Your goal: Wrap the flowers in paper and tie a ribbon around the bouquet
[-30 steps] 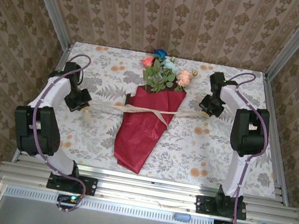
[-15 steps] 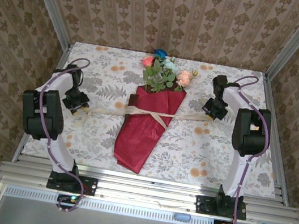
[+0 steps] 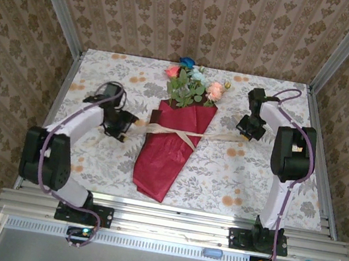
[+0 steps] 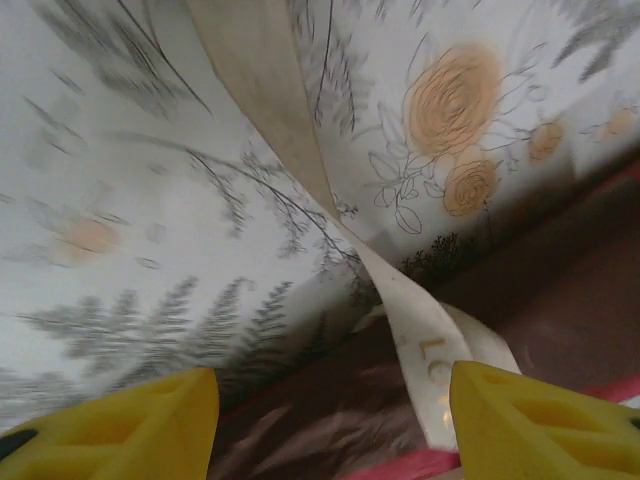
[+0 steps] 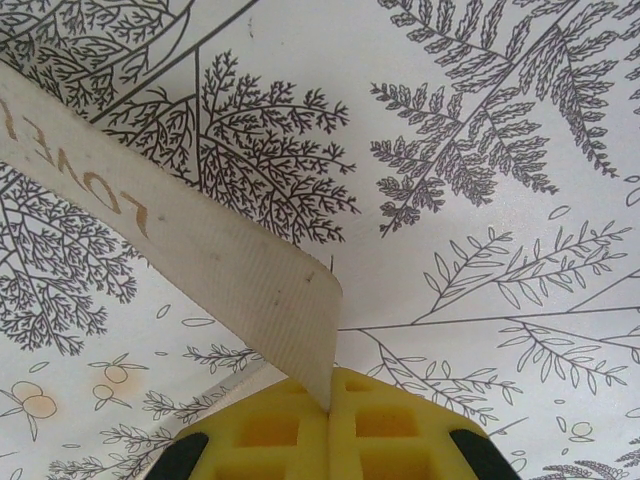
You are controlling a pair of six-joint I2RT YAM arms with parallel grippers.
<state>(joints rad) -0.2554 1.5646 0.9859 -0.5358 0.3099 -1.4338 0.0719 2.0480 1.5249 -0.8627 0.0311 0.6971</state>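
Change: half a second ago the left claw sits well out to the left of the bouquet, drawing its ribbon end taut. Now it is just beside the left edge of the bouquet, and that ribbon end lies slack. In the left wrist view its yellow foam fingers stand wide apart, with the ribbon running loose between them and not pinched.

The right claw is unmoved, well to the right of the bouquet. Its pads are closed together on the ribbon's right end.

Judgement: the crossing looks pulled snug; the left side is let go, possibly to regrasp for a knot.

Materials:
- Desk: white cloth with a flat printed fern-and-flower pattern.
- Paper: thin dark red sheet rolled into a long cone, its point at the bouquet's near end, softly creased.
- Ribbon: long, narrow beige woven strip, ribbed, with gold "LOVE" lettering, crossing the cone's upper half.
- Flowers: artificial pink, red, teal and blue heads with green leaves, at the bouquet's far end.
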